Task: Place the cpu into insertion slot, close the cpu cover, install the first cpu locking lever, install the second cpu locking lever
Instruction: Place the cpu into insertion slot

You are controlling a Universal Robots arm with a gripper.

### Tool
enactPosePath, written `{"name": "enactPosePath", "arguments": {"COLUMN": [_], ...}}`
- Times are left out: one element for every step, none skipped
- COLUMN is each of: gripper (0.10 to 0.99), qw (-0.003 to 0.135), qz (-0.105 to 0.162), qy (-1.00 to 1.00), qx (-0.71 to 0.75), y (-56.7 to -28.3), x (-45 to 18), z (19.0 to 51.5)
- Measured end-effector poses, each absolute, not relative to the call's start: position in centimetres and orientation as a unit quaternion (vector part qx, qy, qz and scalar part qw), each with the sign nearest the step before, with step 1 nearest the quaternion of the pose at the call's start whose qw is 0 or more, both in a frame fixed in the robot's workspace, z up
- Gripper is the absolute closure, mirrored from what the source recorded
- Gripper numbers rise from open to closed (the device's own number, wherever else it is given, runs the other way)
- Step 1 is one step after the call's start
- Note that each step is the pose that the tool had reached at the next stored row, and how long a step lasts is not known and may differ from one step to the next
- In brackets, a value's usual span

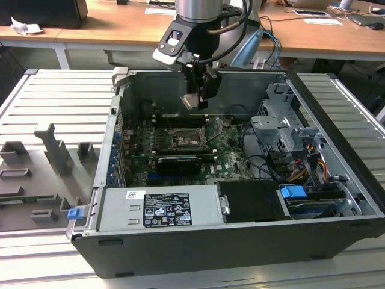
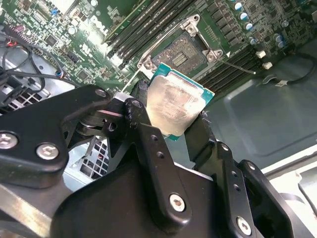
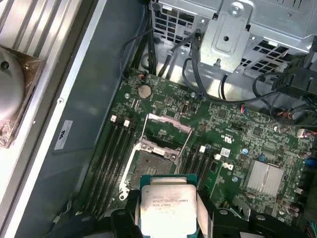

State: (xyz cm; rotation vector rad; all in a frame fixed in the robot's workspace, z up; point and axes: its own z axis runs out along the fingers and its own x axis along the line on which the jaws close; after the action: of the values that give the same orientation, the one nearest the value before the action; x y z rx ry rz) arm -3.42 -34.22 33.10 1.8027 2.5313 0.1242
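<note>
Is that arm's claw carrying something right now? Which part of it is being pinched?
Yes. The gripper holds the cpu, pinched by two opposite edges between its fingers, with the metal face left bare.

The cpu (image 3: 166, 206) shows a pale silver face, smudged perhaps, with a teal-green border. The motherboard (image 3: 233, 124) is green; the insertion slot (image 3: 150, 167) dark, silver-rimmed. A plastic tab (image 1: 293, 192) is bright blue.

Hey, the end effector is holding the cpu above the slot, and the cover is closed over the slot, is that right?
Not quite. The cover is open, tipped back from the empty slot, as the first wrist view shows. The end effector does hold the cpu above the slot.
</note>
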Motion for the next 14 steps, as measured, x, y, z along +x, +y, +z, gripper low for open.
{"name": "enactPosePath", "arguments": {"gripper": [0.545,0.545,0.545,0.545,0.545,0.545,0.545,0.545,0.545,0.545,0.545,0.545,0.545,0.545], "qw": [0.016,0.016,0.016,0.016,0.016,0.016,0.017,0.017,0.017,0.018,0.019,0.019,0.02,0.02], "qz": [0.04,0.04,0.04,0.039,0.039,0.039,0.039,0.039,0.039,0.038,0.038,0.038,0.038,0.037], "qy": [0.814,0.813,0.813,0.81,0.807,0.801,0.793,0.789,0.779,0.767,0.762,0.755,0.744,0.737], "qx": [0.58,0.58,0.581,0.585,0.589,0.597,0.607,0.613,0.625,0.64,0.647,0.654,0.666,0.674], "y": [-34.2,-34.2,-34.2,-34.1,-34.1,-34.1,-34.1,-34.1,-34.1,-34.1,-34.1,-34.1,-34.1,-34.1], "x": [-3.4,-3.4,-3.4,-3.4,-3.4,-3.4,-3.4,-3.4,-3.4,-3.4,-3.4,-3.4,-3.4,-3.4], "z": [33.0,32.7,32.5,32.2,32.0,31.8,31.5,31.4,31.1,30.7,30.5,30.3,30.0,29.7]}}
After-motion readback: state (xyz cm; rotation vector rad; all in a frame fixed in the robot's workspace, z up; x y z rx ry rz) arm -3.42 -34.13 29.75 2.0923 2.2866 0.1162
